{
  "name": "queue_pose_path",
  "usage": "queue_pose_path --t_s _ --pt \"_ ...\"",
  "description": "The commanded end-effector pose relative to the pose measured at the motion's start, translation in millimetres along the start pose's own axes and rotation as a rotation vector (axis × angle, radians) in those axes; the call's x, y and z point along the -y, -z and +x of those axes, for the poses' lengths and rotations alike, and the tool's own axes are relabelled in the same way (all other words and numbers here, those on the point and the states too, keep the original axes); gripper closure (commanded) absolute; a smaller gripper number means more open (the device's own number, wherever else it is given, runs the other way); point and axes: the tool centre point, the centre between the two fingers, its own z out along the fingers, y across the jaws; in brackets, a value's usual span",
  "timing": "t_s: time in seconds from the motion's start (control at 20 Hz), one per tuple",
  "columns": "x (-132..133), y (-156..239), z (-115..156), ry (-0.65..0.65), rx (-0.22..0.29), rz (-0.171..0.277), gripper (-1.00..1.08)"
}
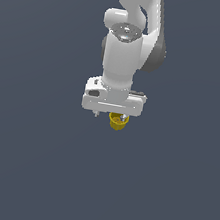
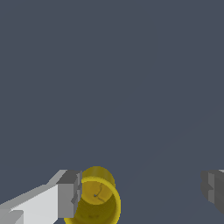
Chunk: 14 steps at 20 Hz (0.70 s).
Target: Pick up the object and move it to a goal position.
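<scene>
While the gripper point(image 2: 142, 192) hangs with fingers wide apart, small yellow pot point(image 2: 94, 202) touching one fingertip point(image 2: 70, 192), lower centre of exterior view, plain grey-blue backdrop.

Exterior view looking steeply down on the arm point(image 1: 121, 58) from above and some way off, plain grey ground behind, wrist view set close behind the gripper point(image 2: 142, 192), facing past its fingers, both views sharing the yellow pot point(image 1: 117, 121) beside one fingertip point(image 2: 69, 194).
</scene>
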Motion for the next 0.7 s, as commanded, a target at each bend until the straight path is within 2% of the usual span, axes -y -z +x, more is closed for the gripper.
queue_pose_path --t_s 0.0,0.65 --pt "0.0 0.0 0.0 0.000 0.000 0.000 -0.20" --pt "-0.4 -2.6 -0.5 0.000 0.002 0.005 -0.20"
